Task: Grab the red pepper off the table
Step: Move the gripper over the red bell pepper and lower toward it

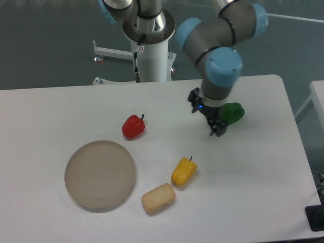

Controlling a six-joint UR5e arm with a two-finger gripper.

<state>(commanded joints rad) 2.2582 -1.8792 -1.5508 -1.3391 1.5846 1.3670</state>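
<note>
The red pepper [133, 126] is small, glossy and red with a short dark stem. It lies on the white table [61, 111] left of centre. My gripper [216, 129] hangs over the table to the pepper's right, well apart from it. It holds nothing. Its fingers are dark and spread wide apart.
A green pepper [234, 112] lies just behind and right of the gripper. A yellow pepper [183, 172] and a tan bread-like piece [158, 198] lie nearer the front. A round grey plate [99, 175] sits at the front left. The robot's base [151, 50] stands at the back.
</note>
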